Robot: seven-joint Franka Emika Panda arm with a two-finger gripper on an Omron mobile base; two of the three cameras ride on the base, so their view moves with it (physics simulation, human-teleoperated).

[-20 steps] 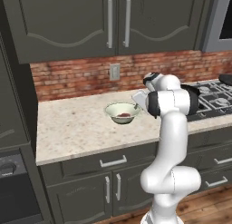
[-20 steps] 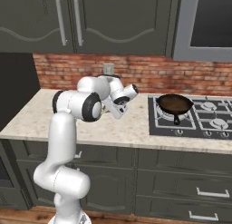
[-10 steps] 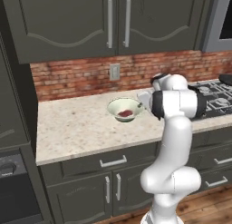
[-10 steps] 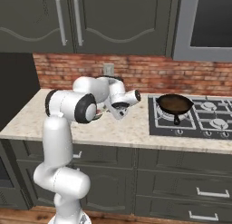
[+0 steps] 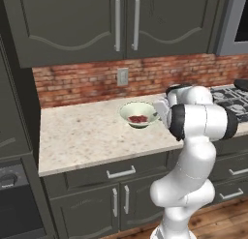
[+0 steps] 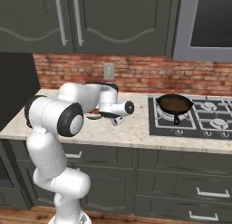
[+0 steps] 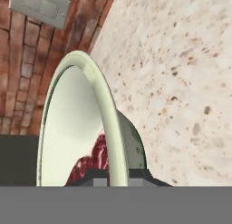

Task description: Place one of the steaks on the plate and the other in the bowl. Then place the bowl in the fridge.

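One pale cream-green conical bowl [image 5: 139,114] sits at the left base view's centre, lifted just above the speckled stone desk [image 5: 82,136], a red raw steak [image 5: 139,119] inside; rigid, light, slippery-glazed, best taken by its thin rim.

Right base view: the bowl hides behind the arm, left of centre.

Hand view: the gripper [image 7: 118,177], bottom centre, is clenched on the rim, one tip either side.

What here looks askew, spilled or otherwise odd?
Only the bowl's tilt stands out. The bowl is lifted off the counter, tilted, with a steak inside; the gripper's jaws pinch its rim. The pan sits on the stove.
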